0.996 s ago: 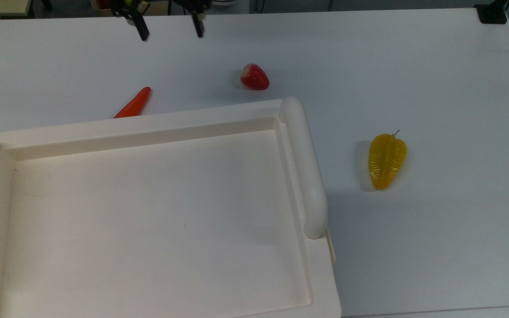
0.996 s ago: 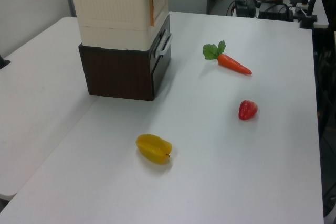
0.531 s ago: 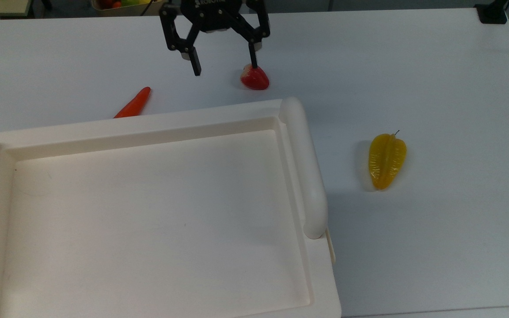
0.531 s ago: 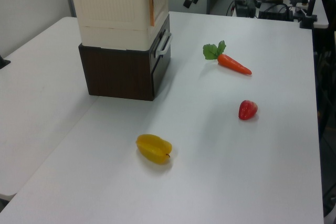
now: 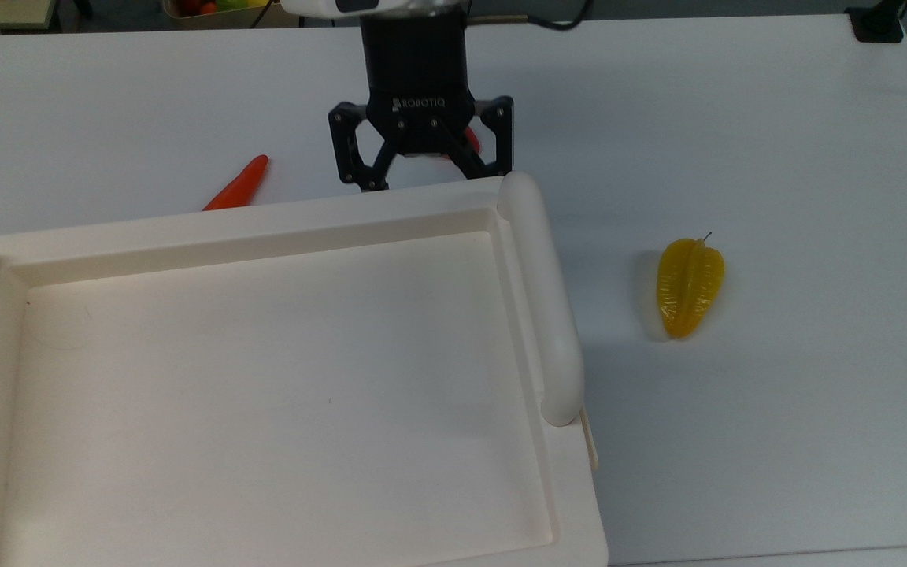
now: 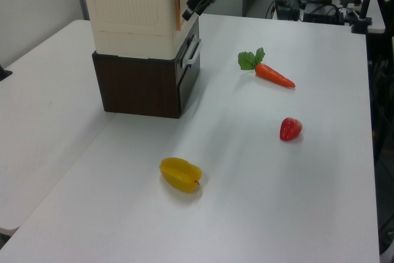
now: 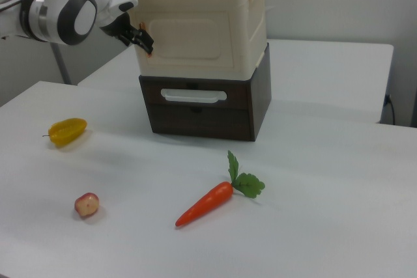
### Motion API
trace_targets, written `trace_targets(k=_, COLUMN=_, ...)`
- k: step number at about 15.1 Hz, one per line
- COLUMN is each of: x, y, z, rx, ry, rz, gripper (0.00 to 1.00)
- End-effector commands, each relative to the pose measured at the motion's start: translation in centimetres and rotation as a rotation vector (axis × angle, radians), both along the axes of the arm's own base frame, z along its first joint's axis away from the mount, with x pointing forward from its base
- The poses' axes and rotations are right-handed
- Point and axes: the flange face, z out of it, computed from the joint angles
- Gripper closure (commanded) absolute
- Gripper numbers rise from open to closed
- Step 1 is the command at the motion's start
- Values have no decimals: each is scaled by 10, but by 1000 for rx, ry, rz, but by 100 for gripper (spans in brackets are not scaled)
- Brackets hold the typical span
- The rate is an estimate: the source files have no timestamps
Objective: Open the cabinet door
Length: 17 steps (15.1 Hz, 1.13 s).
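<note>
The cabinet (image 7: pixel 195 30) is a large cream-white box standing on a dark brown drawer unit (image 7: pixel 202 109). Its recessed tray-like top (image 5: pixel 264 378) takes up the top view's left. The cabinet door (image 7: pixel 192 36) is the flat cream front panel in the right view. In the left view it is the narrow face (image 6: pixel 186 4) with an orange strip at its edge. My gripper (image 5: pixel 430 177) hangs open at the cabinet's far rim in the top view, fingertips hidden behind that rim. In the right view the gripper (image 7: pixel 138 36) sits at the door's left edge, holding nothing.
A carrot (image 7: pixel 212 203) lies in front of the drawer unit. A strawberry (image 6: pixel 290 129) and a yellow starfruit (image 5: pixel 688 285) lie on the white table (image 5: pixel 776 142). The drawer has a pale bar handle (image 7: pixel 193 96). Desks with cables stand behind the table in the left view.
My gripper has come down from the top view's upper edge, past the strawberry, to the cabinet's far rim. It stayed open. The fruits and cabinet have not moved.
</note>
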Motion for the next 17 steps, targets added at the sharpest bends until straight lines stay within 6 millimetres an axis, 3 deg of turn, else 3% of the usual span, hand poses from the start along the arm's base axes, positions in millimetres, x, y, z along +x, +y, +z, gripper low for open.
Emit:
trace_targets(k=1, x=17, y=11, z=9, rx=-40, ry=-78, rz=-12, gripper=46)
trace_targets(k=3, x=19, y=13, z=12, rx=-44, ry=-119, rz=-8, gripper=47)
trace_targets(k=12, x=16, y=21, z=9, rx=-36, ry=-108, rz=-21, gripper=95)
trace_targets(k=17, x=6, y=15, z=5, rx=-85, ry=-45, rz=-8, gripper=100)
